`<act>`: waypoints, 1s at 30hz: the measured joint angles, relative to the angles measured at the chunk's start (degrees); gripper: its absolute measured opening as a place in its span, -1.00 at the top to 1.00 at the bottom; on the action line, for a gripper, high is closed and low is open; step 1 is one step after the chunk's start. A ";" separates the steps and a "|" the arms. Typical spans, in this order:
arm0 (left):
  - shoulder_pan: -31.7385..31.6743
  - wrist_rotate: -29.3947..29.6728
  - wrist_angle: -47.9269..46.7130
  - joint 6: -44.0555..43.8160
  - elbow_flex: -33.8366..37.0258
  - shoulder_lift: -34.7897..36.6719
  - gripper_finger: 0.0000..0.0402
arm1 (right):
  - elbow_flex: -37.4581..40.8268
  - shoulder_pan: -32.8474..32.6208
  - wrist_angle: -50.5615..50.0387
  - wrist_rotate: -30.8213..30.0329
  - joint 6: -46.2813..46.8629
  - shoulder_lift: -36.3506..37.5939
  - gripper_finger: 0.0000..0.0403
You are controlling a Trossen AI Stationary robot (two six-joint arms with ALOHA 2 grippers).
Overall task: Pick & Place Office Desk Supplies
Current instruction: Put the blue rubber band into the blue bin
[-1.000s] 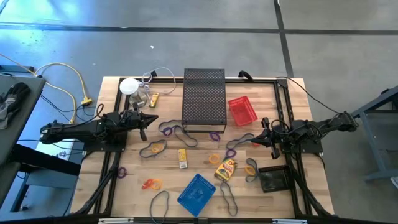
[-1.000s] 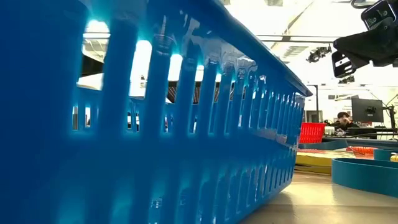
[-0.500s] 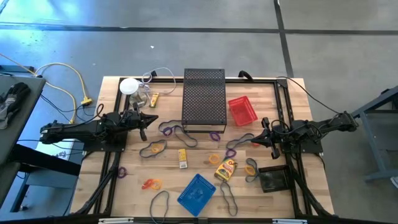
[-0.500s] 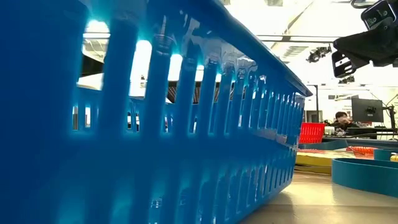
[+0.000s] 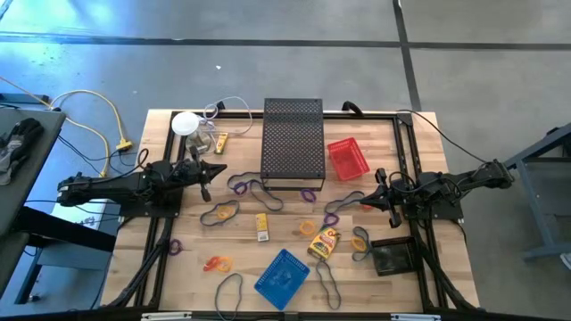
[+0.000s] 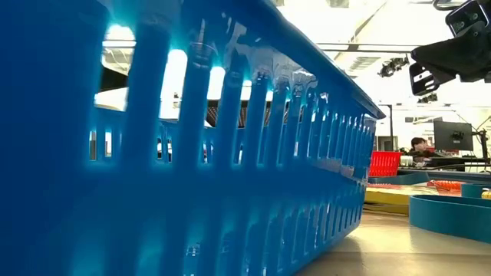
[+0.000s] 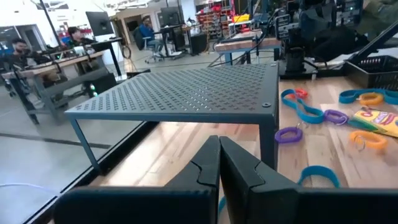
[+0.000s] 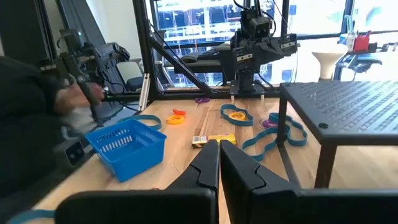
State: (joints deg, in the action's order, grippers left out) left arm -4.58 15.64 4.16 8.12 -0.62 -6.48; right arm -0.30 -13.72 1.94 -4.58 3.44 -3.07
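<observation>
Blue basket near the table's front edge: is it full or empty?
Empty: the blue basket shows only its own grid floor in the high view, nothing inside.

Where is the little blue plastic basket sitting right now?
In the high view, the blue plastic basket sits near the table's front edge, between a dark rubber-band loop and the yellow-and-red packet.

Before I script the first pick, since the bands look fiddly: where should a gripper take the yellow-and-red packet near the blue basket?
Probably from straight above, pinching across the narrow width of the yellow-and-red packet. It lies flat on the table, tilted, so fingers should turn to match. An orange band lies close beside one end, so grip mid-length. The right gripper is nearer.
</observation>
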 joint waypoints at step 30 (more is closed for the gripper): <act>1.12 -8.16 8.43 -22.94 -2.35 -1.48 1.00 | -0.02 -0.04 1.69 5.49 -6.67 0.00 0.99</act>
State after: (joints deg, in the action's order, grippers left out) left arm -3.46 7.48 12.59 -14.82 -2.97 -7.96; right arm -0.31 -13.76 3.62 0.92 -3.23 -3.07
